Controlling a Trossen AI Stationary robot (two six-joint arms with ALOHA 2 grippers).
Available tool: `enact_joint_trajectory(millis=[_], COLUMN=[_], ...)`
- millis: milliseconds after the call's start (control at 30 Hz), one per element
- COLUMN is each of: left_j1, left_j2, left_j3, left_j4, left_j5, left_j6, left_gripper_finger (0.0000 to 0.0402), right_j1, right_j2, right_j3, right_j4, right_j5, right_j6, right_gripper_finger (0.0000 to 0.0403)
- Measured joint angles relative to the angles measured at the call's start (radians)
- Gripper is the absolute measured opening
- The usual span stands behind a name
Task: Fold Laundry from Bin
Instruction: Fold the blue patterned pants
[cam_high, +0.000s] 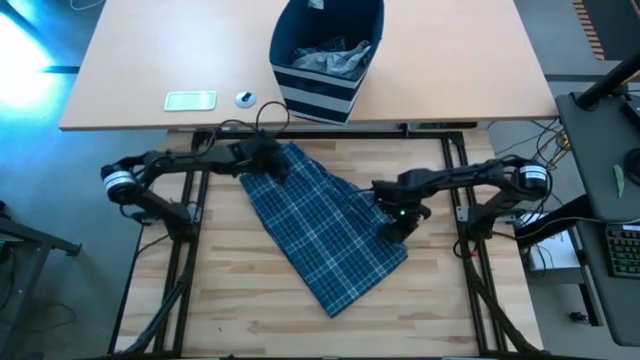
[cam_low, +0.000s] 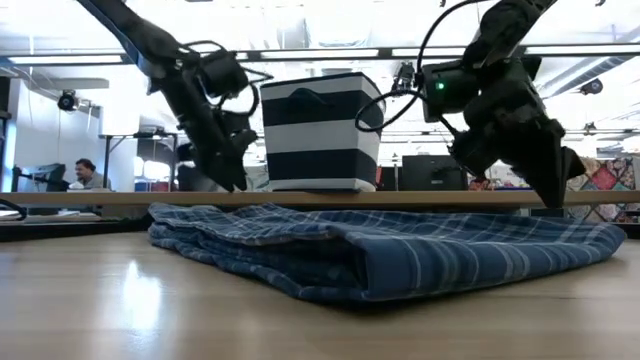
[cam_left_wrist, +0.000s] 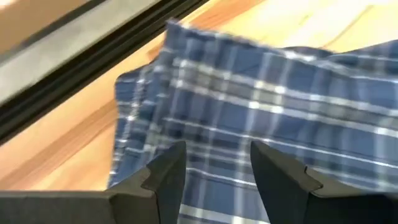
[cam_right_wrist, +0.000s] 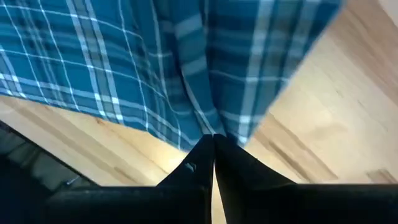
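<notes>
The soft navy fabric bin (cam_high: 325, 55) with pale stripes is being cut off by the high view's top edge, and the crumpled grey cloth (cam_high: 330, 58) inside it is lying too bunched to identify. In the low view, the folded blue-and-white plaid garment (cam_low: 400, 255) is hiding the tabletop behind it, and the right gripper (cam_low: 556, 196) is covering the room beyond. The left wrist view is showing the plaid blurred.
</notes>
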Motion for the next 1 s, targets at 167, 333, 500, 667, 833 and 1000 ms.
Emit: enact_joint_trajectory(millis=[167, 333, 500, 667, 833, 1000], left_j1=[-0.047, -0.027, 0.02, 0.033, 0.002, 0.006], left_j2=[0.027, 0.14, 0.233, 0.245, 0.201, 0.208], left_j3=[-0.053, -0.07, -0.045, -0.021, -0.003, 0.001], left_j4=[0.103, 0.197, 0.218, 0.222, 0.22, 0.219], left_j5=[-0.041, -0.071, -0.072, -0.027, 0.004, -0.016], left_j6=[-0.03, -0.054, -0.053, -0.034, 0.023, 0.044], left_gripper_finger=[0.0164, 0.0164, 0.0164, 0.0164, 0.0164, 0.0164], right_j1=[0.013, 0.067, 0.142, 0.197, 0.193, 0.203], right_j2=[0.058, 0.088, 0.087, 0.086, 0.085, 0.117], right_j3=[-0.012, -0.019, -0.028, -0.035, -0.036, -0.053], right_j4=[0.034, 0.034, 0.042, 0.069, 0.21, 0.257], right_j5=[0.119, 0.058, -0.016, -0.039, -0.01, -0.016], right_j6=[0.01, 0.01, 0.015, -0.008, -0.004, 0.015], right_gripper_finger=[0.0009, 0.0009, 0.0009, 0.0009, 0.0009, 0.0009])
